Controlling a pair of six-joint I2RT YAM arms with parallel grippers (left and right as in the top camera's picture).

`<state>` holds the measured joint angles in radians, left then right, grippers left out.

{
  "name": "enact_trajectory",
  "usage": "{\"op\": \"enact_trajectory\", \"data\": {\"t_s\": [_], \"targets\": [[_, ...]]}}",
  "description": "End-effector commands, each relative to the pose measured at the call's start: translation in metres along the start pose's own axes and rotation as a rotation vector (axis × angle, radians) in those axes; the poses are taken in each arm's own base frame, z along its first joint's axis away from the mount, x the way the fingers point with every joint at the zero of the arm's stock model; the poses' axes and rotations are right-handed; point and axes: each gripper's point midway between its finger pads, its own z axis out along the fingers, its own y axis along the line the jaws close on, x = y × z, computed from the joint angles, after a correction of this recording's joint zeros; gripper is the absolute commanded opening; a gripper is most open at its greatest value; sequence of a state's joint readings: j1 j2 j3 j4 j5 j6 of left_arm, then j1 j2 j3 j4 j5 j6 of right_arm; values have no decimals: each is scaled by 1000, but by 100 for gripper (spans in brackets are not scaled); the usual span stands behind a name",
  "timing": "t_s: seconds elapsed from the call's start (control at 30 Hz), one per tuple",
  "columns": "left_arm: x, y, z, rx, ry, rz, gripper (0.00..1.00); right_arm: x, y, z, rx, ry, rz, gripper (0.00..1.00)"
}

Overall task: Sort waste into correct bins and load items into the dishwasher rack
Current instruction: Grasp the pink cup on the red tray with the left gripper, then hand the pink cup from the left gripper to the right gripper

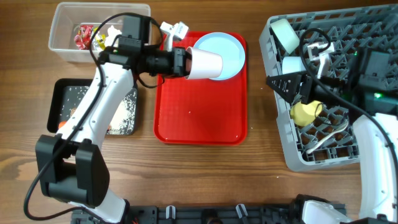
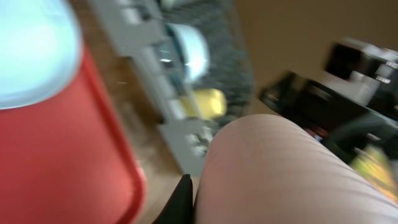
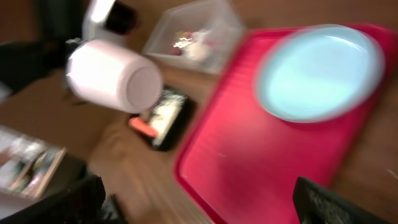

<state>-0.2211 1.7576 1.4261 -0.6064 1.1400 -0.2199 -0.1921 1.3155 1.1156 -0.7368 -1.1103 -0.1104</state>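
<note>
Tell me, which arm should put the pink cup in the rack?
Probably the right. The left pincer is shut on the pink cup, holding it over the red tray. The right pincer is open and empty above the dishwasher rack, so it would need a handover first.

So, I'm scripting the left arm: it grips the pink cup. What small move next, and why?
Probably carry the pink cup rightward toward the right pincer for a handover: the left tool is shut on it, holding it sideways over the red tray, well short of the rack.
</note>
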Motion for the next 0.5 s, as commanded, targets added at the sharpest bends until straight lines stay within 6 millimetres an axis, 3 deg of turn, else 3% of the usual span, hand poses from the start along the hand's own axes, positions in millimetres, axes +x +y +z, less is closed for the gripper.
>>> {"op": "enact_trajectory", "data": {"t_s": [0.0, 0.47], "targets": [[14, -45, -4, 270, 68, 119, 4, 8, 51, 6, -374, -30, -85, 100], [38, -53, 40, 212, 155, 174, 4, 7, 76, 49, -456, 33, -143, 100]]}}
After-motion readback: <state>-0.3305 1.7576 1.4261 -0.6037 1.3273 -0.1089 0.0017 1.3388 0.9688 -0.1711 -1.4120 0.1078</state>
